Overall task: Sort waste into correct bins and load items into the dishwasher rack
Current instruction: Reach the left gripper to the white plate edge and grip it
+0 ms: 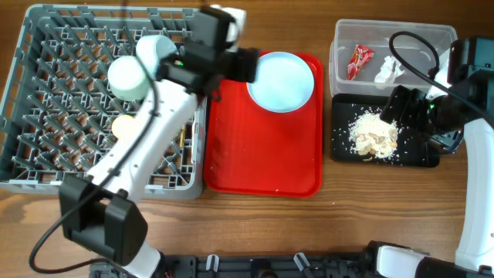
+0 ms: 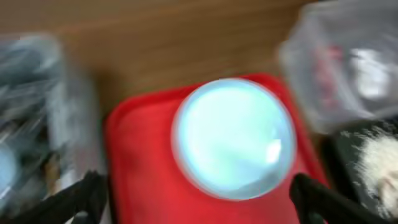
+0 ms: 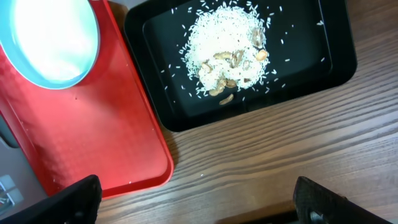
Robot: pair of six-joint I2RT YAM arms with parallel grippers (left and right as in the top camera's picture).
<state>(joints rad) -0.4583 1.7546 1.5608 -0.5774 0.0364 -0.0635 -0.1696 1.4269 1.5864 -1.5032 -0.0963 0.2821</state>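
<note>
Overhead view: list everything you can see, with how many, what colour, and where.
rack: 1, grey, left
green bowl: 1, pale green, in the rack
pale bowl: 1, blue-white, in the rack
cup: 1, yellowish, in the rack
red tray: 1, red, centre
plate: 1, pale blue-white, on the red tray
tub: 1, clear, far right
wrapper: 1, red, in the tub
tissue: 1, white, in the tub
black tray: 1, black, beside the tub
food scraps: 1 pile, beige, in the black tray
left arm: 1, white and black, over the rack, jaws open
right arm: 1, white and black, right edge, jaws open
</note>
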